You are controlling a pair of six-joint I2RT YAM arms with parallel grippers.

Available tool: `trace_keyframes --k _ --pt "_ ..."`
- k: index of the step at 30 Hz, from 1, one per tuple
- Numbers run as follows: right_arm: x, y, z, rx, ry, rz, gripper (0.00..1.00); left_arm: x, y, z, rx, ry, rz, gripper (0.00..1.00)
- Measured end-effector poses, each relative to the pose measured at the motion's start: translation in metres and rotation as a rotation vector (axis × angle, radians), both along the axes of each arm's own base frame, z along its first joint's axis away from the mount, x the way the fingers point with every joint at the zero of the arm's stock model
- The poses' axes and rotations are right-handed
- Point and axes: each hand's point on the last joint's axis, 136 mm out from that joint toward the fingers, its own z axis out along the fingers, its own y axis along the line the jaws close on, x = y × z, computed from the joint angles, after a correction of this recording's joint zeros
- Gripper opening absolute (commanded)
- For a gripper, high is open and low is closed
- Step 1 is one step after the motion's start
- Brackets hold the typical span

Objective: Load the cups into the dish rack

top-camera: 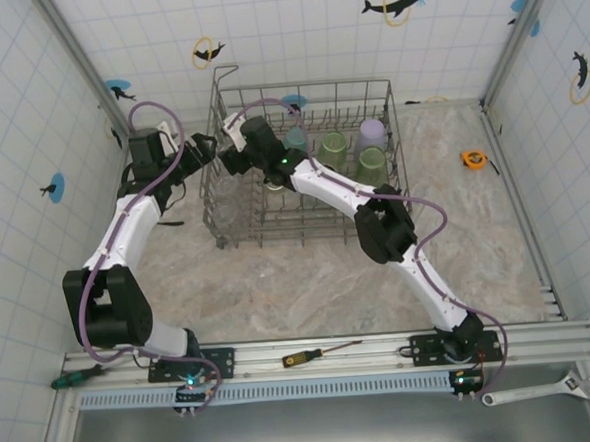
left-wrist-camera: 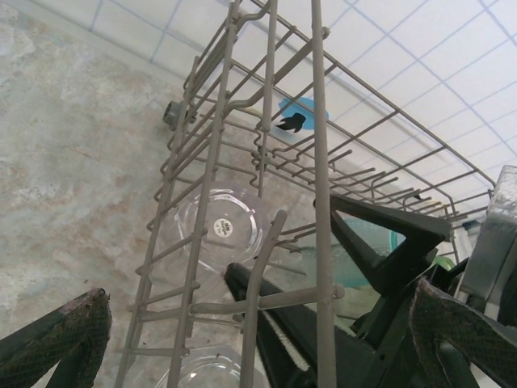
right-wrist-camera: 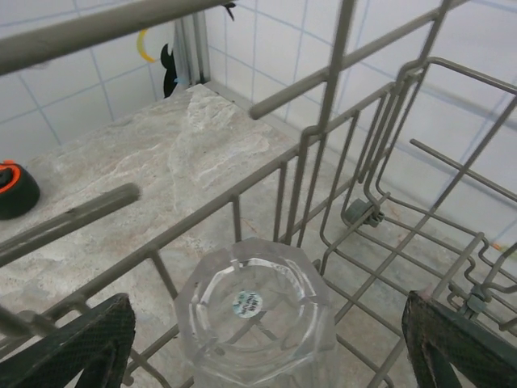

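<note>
Quick headcount from the overhead cam. One dish rack [top-camera: 276, 230], upper middle of frame. Four coloured cups in its upper-right part: one teal cup [top-camera: 295, 139], one lavender cup [top-camera: 373, 130], a pale green cup [top-camera: 333, 149] and a second pale green cup [top-camera: 372, 163].

Clear ones too faint to count up there, but two on the left wrist cam: an upper clear glass [left-wrist-camera: 218, 226] mid-frame and a lower clear glass [left-wrist-camera: 206, 373] at the bottom edge, both base-up inside the rack. One clear glass [right-wrist-camera: 254, 315] bottom centre on the right wrist cam, also base-up. Can't tell which of the two, maybe neither.

Fingers next. Right gripper [right-wrist-camera: 268, 305] inside the rack, spread wide either side of that glass, a gap on each side, gripping nothing. Left gripper [left-wrist-camera: 262, 303] wide apart too, nothing held, just outside the rack's end wall.

Room to move: tight inside, tines and wall wires close around the right fingers. Plenty of bare table [top-camera: 279, 292] across the lower half of the overhead frame. One orange tape measure [top-camera: 474, 158] right of the rack, well apart from it. Yellow screwdriver [top-camera: 318, 355], green screwdriver [top-camera: 74, 376] and one wrench [top-camera: 541, 391] along the bottom edge.
</note>
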Motion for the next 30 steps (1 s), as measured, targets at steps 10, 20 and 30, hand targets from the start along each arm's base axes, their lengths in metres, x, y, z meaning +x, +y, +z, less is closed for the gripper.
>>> trace_keyframes --k 10,20,30 --pt "0.017 -0.032 0.011 -0.073 -0.028 -0.099 1.0 0.0 0.017 0.015 0.066 -0.032 0.076 0.98" --pt "0.0 -0.093 0.147 0.02 -0.14 -0.177 1.0 -0.005 0.034 0.027 0.122 -0.03 0.15 0.98" --pt "-0.021 -0.211 0.181 0.041 -0.056 -0.313 1.0 -0.029 0.072 0.042 0.249 -0.054 0.323 0.98"
